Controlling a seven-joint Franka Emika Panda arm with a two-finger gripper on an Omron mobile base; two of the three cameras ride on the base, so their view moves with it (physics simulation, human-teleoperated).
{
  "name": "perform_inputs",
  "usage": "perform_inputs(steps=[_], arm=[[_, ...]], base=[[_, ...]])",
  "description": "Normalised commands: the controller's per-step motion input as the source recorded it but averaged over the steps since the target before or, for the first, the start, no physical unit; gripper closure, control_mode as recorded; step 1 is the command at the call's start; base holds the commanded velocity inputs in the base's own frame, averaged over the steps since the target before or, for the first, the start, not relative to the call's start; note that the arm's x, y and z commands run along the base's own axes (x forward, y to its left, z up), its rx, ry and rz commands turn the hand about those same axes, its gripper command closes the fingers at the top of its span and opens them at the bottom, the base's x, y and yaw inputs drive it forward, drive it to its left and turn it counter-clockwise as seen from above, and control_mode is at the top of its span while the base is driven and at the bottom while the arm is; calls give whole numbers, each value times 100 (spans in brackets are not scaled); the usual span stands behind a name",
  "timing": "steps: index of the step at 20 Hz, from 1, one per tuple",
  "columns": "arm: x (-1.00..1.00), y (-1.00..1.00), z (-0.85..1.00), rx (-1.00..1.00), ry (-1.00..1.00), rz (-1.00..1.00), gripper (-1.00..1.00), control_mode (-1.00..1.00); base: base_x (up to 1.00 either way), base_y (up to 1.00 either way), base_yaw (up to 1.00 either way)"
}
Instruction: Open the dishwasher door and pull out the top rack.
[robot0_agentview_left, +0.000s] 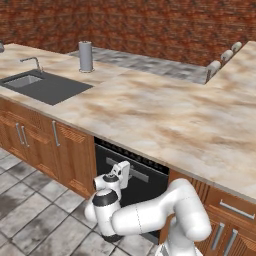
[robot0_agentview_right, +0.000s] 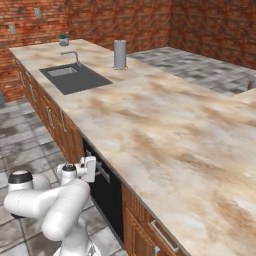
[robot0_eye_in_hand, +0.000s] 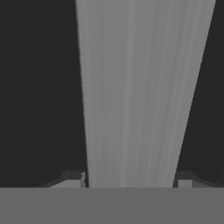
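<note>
Hand view is showing the gripper (robot0_eye_in_hand: 130, 179) straddling the grey bar handle (robot0_eye_in_hand: 140, 96) of the dishwasher door (robot0_agentview_left: 145, 182), which is sitting shut under the counter (robot0_agentview_left: 165, 120), jaws flanking and apparently clamping the bar for pulling.

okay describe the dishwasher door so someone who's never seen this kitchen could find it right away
Start at the long marble-patterned counter with the sink. Under its front edge runs a row of brown wooden cabinet doors; the dishwasher door sits among them. It is the one flat black panel, with a horizontal grey bar handle.
</note>
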Motion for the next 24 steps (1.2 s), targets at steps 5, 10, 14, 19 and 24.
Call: perform_inputs(steps=[5,10,14,19,24], arm=[[-1,38,-99,-23,-6,-2,100,-100],[-18,75,-100,-22,-6,0,100,-100],[-31,91,-100,-15,-5,0,100,-100],[-34,95,-97,-4,-1,0,100,-100],[-32,94,-95,0,0,0,100,-100]], base=[[0,0,0],[0,0,0],[0,0,0],[0,0,0],[0,0,0]])
